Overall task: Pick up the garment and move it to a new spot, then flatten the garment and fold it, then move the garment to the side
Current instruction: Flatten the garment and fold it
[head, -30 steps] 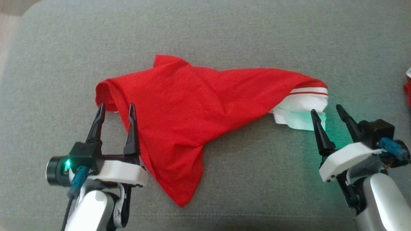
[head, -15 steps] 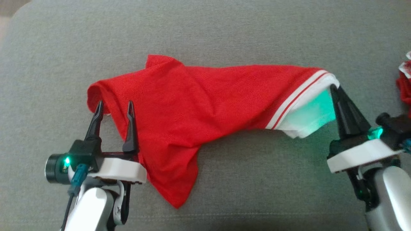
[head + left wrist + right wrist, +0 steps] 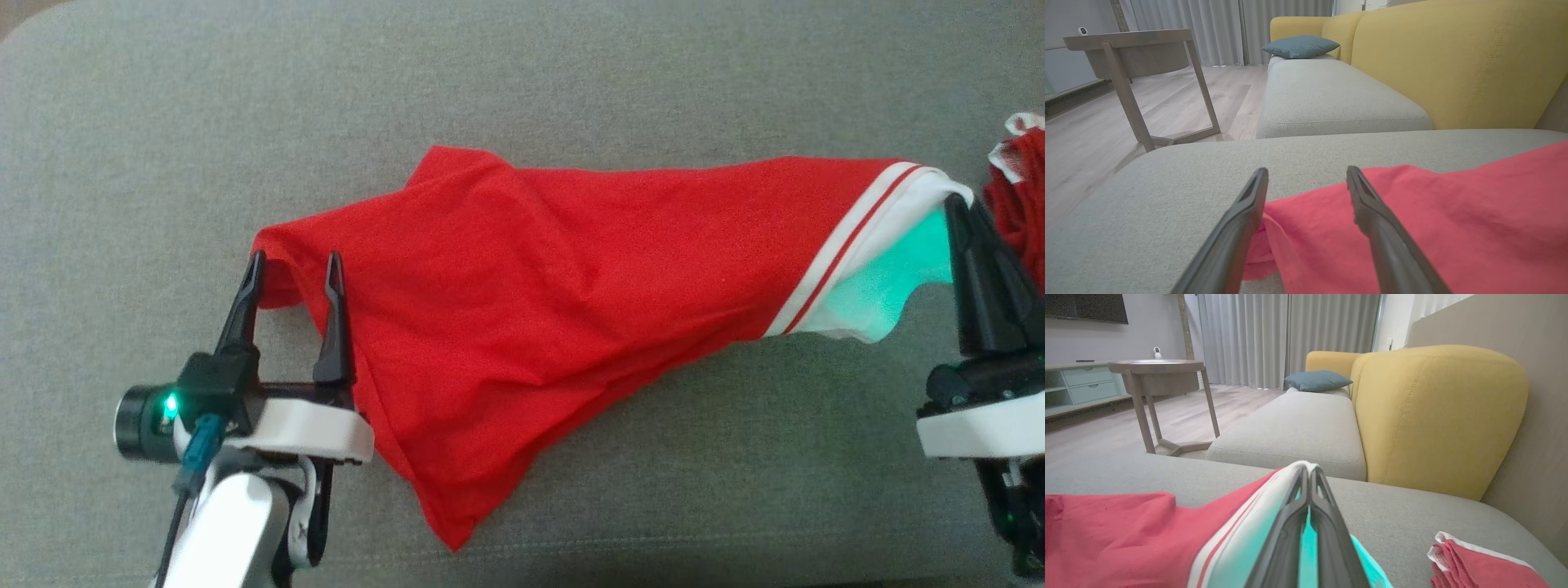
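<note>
The red garment (image 3: 571, 278) stretches across the grey sofa seat (image 3: 522, 73), mid-frame. Left gripper (image 3: 295, 261), lower left: jaws wide, astride its edge. Right gripper (image 3: 957, 204), far right: jaws pinching its white hem. The wrist views add a yellow backrest (image 3: 1453, 61) and a side table (image 3: 1126, 49).

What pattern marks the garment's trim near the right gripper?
White trim with one thin red stripe; best in the head view.

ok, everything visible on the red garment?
The red garment is thin, soft-looking cloth with a white band and red stripe at its right end. It lies stretched across the grey cushion, a corner pointing toward the robot. The right pincer is shut on the white end; the open left pincer straddles its left fold.
</note>
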Robot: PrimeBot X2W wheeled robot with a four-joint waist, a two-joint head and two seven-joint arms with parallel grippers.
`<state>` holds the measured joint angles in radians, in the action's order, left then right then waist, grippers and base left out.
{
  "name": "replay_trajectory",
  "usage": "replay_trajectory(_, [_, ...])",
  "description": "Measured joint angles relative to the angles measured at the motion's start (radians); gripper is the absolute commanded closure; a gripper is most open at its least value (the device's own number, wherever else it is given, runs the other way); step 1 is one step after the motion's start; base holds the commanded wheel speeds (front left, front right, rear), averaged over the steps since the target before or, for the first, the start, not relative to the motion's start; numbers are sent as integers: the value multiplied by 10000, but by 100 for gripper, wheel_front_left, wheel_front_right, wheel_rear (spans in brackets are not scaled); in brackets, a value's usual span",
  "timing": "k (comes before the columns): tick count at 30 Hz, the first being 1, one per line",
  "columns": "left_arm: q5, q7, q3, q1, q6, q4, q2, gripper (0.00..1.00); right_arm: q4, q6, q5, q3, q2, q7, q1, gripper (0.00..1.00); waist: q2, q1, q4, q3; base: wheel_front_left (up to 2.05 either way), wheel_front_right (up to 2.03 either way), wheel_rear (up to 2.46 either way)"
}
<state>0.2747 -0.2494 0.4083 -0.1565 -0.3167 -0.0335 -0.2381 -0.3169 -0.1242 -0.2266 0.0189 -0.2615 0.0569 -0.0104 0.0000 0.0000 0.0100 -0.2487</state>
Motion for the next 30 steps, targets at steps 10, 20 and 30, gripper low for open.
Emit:
replay_trajectory(10, [-190, 0, 186, -832, 188, 4, 240, 0, 1440, 0, -345, -54, -107, 420, -1495, 100, 0, 0, -384, -834, 0, 0, 0])
replay_trajectory(20, [-357, -2, 238, -1215, 311, -96, 439, 0, 4489, 0, -848, -174, -261, -140, -2704, 100, 0, 0, -919, -1557, 0, 0, 0])
replay_trajectory(30, [-445, -2, 56, -1188, 366, -297, 477, 0, 5524, 0, -621, -268, -178, -1569, -3078, 0, 0, 0, -779, -1158, 0, 0, 0])
